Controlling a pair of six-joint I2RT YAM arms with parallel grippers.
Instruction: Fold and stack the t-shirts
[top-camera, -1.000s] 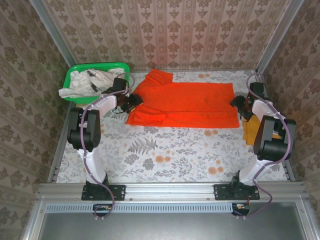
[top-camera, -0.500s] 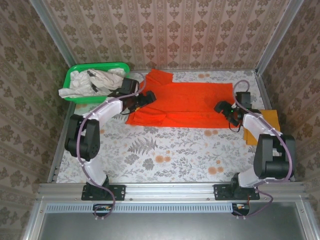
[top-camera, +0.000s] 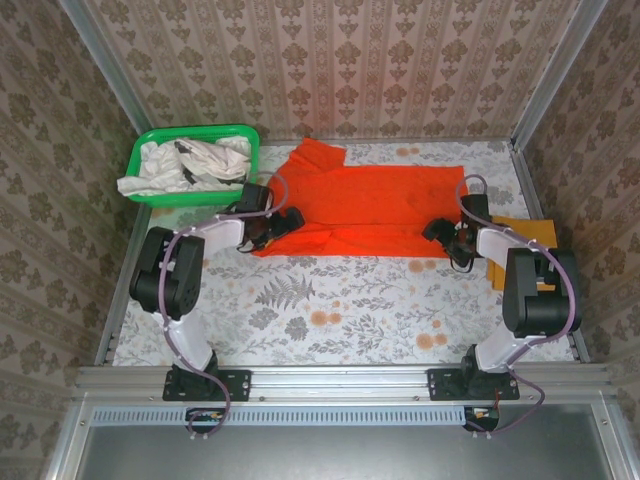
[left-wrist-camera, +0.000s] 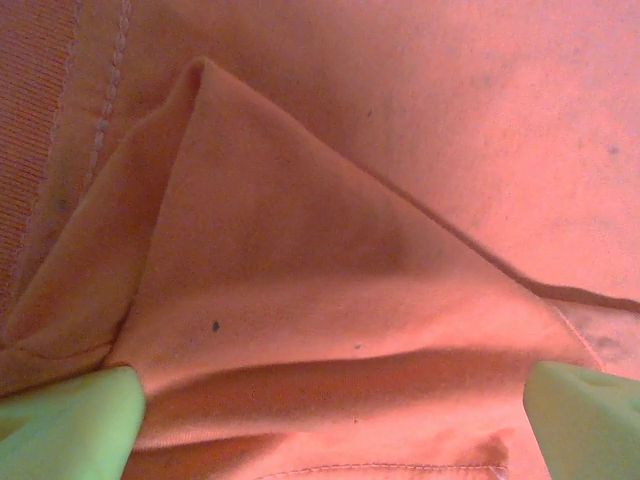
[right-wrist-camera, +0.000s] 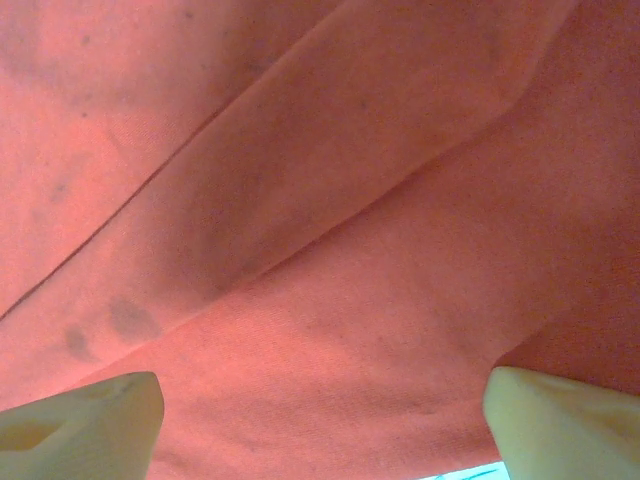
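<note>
While the left pincer (top-camera: 290, 218) and right pincer (top-camera: 435, 230) gape released over the orange shirt (top-camera: 370, 205) ends, open worktop (top-camera: 330, 310) spreads nearer; both have moved inward.

Orange-red t-shirt (top-camera: 370, 205) lies partly folded; mustard t-shirt (top-camera: 530, 230), seemingly folded, to its right.

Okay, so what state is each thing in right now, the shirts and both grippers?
orange-red t-shirt: spread flat, left near corner folded over.
off-white shirts: crumpled in the green basket.
mustard yellow shirt: lying flat, partly hidden.
left gripper: open, over the folded corner.
right gripper: open, over the t-shirt's right end.
</note>
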